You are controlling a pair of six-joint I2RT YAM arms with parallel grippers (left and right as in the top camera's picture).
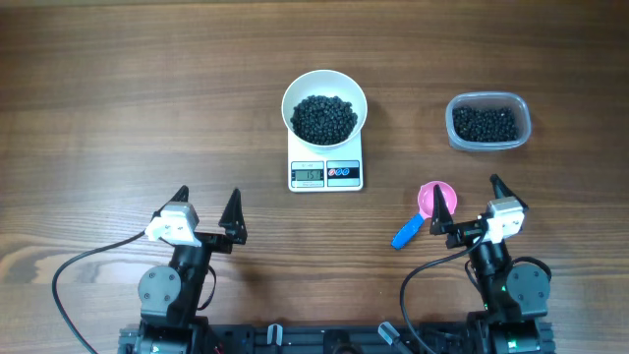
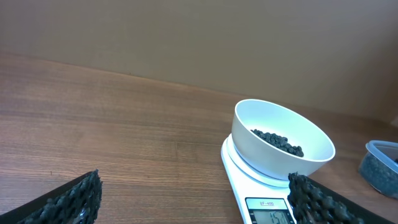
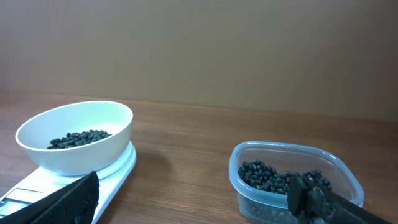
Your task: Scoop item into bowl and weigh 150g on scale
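Beans (image 1: 324,118) sit in the bowl (image 1: 295,98) on the scale (image 1: 325,174), far middle. Left end effector (image 1: 208,197) and right end effector (image 1: 468,192) are spread, empty. Scoop (image 1: 428,197) lies right by the right one, so a sloppy grab could flick it.

Only readable stuff is on the scale (image 2: 239,180) tbh. In the left wrist view its grey display (image 2: 272,217) shows dark digits that look like 150, but the bottom of them is cut off by the frame edge. There's tiny print (image 2: 266,203) right above the display, approx SF-400, pretty small tho. From overhead the display (image 1: 309,175) has digits too, can't make them out for sure. Same w/ the two round buttons (image 1: 338,172) beside it, markings too small to read.
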